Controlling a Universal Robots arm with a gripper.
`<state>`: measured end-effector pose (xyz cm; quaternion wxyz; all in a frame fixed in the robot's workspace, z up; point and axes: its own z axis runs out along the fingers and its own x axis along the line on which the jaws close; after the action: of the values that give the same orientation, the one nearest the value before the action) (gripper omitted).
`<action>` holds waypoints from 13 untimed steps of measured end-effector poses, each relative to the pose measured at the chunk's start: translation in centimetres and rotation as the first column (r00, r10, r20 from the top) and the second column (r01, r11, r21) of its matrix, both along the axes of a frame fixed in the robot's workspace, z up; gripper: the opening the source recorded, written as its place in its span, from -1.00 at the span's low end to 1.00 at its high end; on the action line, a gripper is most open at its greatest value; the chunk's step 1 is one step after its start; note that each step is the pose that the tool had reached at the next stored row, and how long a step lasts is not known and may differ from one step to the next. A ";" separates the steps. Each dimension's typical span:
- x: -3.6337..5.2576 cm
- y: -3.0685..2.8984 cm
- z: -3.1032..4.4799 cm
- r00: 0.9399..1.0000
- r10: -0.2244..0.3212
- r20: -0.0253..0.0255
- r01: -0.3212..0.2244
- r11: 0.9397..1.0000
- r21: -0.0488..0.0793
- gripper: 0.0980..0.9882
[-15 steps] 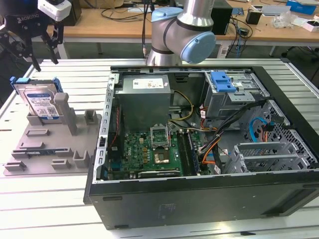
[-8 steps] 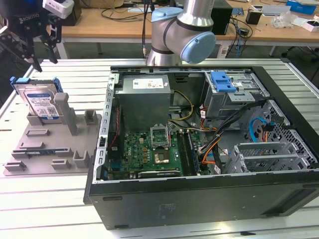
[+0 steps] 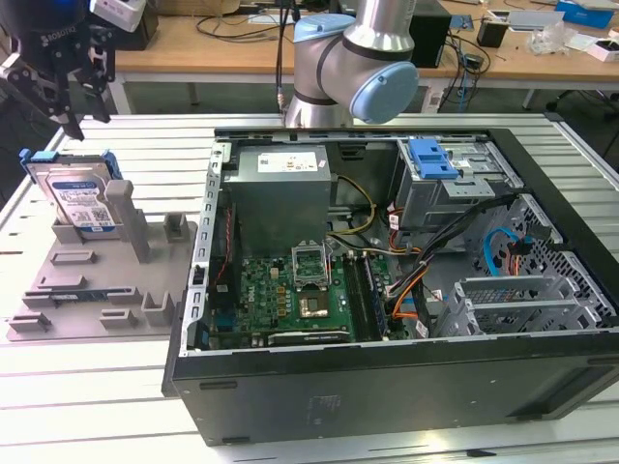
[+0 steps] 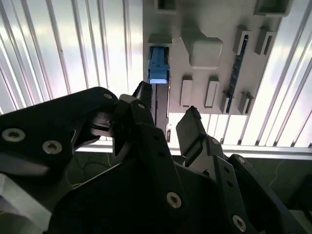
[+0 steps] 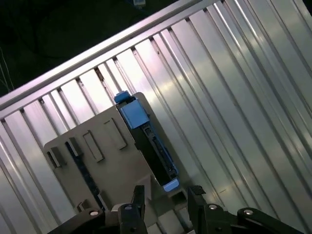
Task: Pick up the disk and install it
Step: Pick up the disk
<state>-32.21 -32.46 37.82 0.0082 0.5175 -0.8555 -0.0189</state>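
Bench: ribbed aluminium bench (image 3: pixel 97 387) in a lab, cluttered desks (image 3: pixel 242 39) far behind.
Exterior view, case: open computer case (image 3: pixel 387 387) lying on the bench, blue caddy (image 3: pixel 430 159) and grey power-supply box (image 3: pixel 280 184) inside.
Exterior view, disk: disk (image 3: pixel 82 198) standing on edge in a slot of the grey fixture tray (image 3: pixel 87 290), at the exterior view's left, well apart from the case, label face outward.
Exterior view, tool: tool (image 3: pixel 82 106) above the disk, clear of it, pointing down.
Second wrist view, tool: tool (image 4: pixel 168 102) spread wide and empty, fingertips either side of the disk's line.
Second wrist view, disk: disk (image 4: pixel 158 68) seen edge-on below, blue bracket end uppermost, seated in the fixture tray (image 4: pixel 204 29).
First wrist view: same spread tool (image 5: pixel 167 192) over the thin top edge of the disk (image 5: pixel 134 114), at the border of the fixture tray (image 5: pixel 122 165), bench (image 5: pixel 234 97) beyond.
Handling, judged: stiff, dense for its bulk, smooth metal, likely shock-sensitive.
Hold, judged: across the two flat faces near the upper edge, or on the blue bracket, squarely and firmly enough against slipping.
Writing: white-and-blue label with code squares on the disk; print too small to tell.
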 end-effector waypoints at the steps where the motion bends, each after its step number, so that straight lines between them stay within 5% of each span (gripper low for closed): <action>1: 0.00 0.01 -0.01 1.000 0.017 0.000 -0.017 1.000 0.000 -0.14; 9: -0.01 0.20 -0.03 0.989 0.148 -0.003 -0.148 0.989 -0.005 -0.14; 13: -0.03 0.25 -0.03 0.987 0.158 -0.004 -0.158 0.987 -0.009 -0.14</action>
<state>-32.24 -32.22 37.79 0.0133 0.5837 -0.8117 -0.0152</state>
